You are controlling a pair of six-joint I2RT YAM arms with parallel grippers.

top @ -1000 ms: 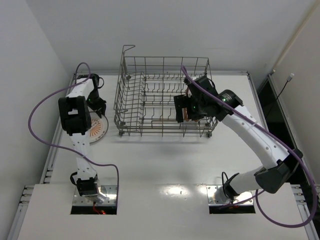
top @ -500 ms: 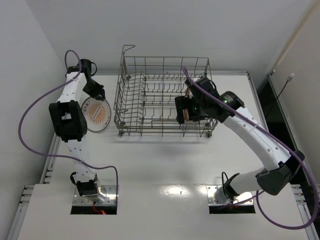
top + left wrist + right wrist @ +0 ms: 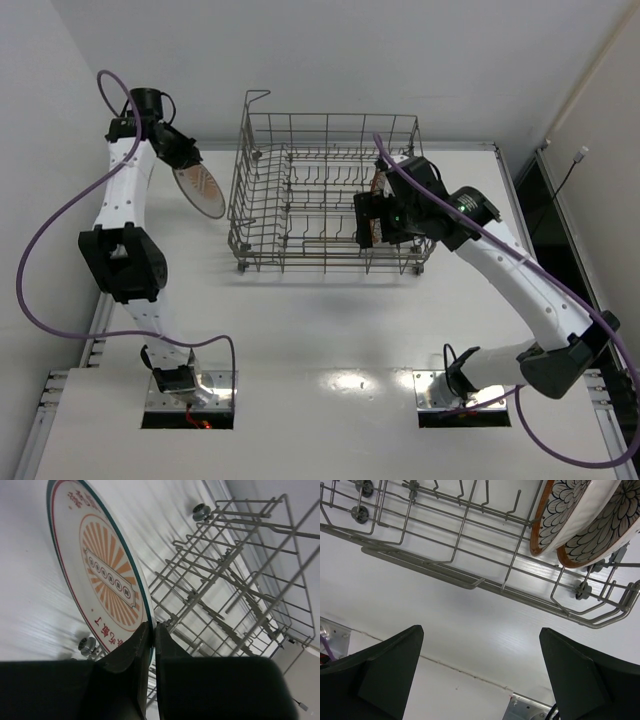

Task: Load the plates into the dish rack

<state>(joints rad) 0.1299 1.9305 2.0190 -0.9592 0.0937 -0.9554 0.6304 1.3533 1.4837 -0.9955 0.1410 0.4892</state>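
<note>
The sunburst plate shows orange rays and a teal rim on white, the floral plates black-outlined petals with orange-brown rims, the dish rack plain grey.

**Setting: a robotics laboratory bench.** We take the rectangular grey metal wire dish rack as our landmark. It stands on a bare white tabletop, and plain white wall panels close in behind it and to its left. Nearer than the rack, a white jointed left robot arm and a matching right robot arm rise from shiny metal base plates. Loose purple cables loop on both sides.
</note>
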